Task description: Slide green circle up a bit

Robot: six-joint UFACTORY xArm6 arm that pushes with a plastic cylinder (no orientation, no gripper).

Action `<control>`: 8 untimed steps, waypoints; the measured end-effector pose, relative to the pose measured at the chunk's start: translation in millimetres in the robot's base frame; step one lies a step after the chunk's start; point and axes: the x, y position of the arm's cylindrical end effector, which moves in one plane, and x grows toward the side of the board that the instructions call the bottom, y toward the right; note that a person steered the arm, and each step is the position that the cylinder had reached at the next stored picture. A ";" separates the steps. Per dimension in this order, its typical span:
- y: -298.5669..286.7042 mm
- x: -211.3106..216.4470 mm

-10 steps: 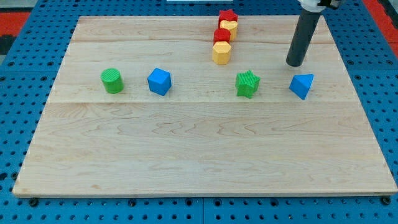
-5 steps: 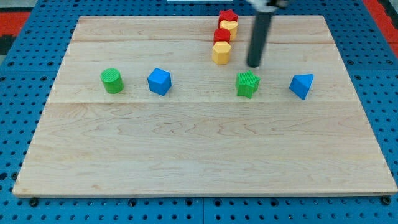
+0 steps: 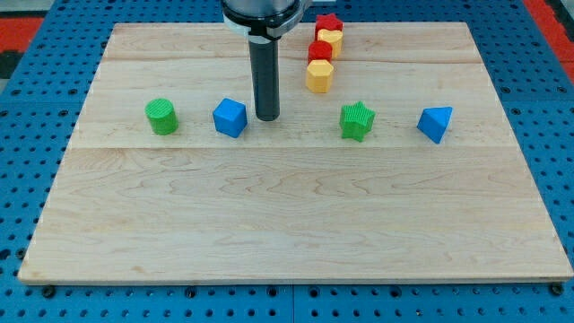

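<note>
My tip (image 3: 267, 117) is resting on the pale wooden worktop (image 3: 296, 224), just to the view's right of the blue cube-shaped block (image 3: 230, 117), close beside it though contact cannot be confirmed. There are no jaws on this arm: it is ending in a straight dark rod (image 3: 266, 81), which is gripping nothing.

The green circular ridged block (image 3: 161, 117), the one the task names, is sitting near the view's left side of the worktop, to the left of the blue cube and apart from it, well away from my tip.

To the view's right of my tip, the green star-shaped block (image 3: 357, 120) is standing in the same row, and further right the blue wedge-like block (image 3: 435, 123) is lying. Near the view's top, four blocks are forming a tight column: a red star (image 3: 328, 21), a yellow block (image 3: 331, 39), a red block (image 3: 320, 51) and a yellow hexagonal block (image 3: 319, 76).
</note>
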 end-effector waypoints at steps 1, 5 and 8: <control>-61.1 58.1; -145.0 23.1; -28.1 -28.9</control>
